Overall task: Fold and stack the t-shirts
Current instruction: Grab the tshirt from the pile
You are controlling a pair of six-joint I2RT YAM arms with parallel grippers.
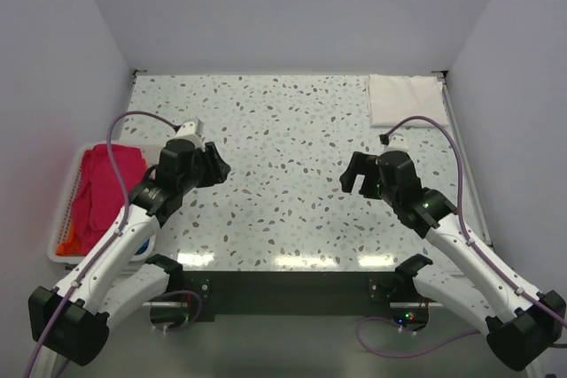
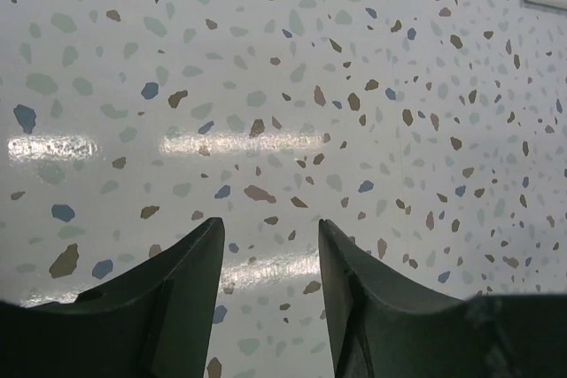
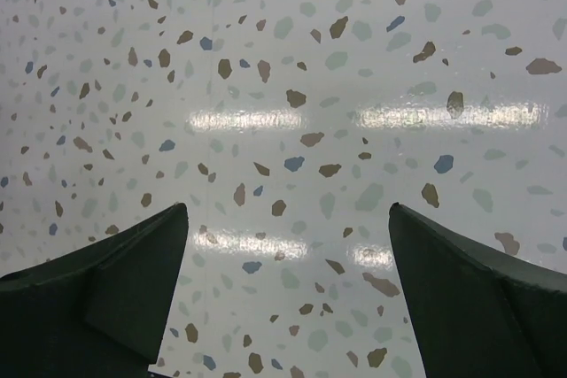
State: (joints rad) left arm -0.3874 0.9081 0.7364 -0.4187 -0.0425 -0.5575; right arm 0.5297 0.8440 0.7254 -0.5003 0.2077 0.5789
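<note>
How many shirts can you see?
3: white shirt folded at the table's far right corner; pink shirt and orange shirt in the left basket. More may be hidden.

Bright, even overhead light streaks glare across the glossy table (image 1: 292,130); wrist-view edges look perhaps slightly soft.

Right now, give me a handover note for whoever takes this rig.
Left hand: open, empty, over the table.
Right hand: open wide, empty, over the table.
Done: white shirt folded, at the far right corner.
To do: pink shirt and orange shirt lie crumpled in the basket at the left edge; fold them and stack them.
</note>
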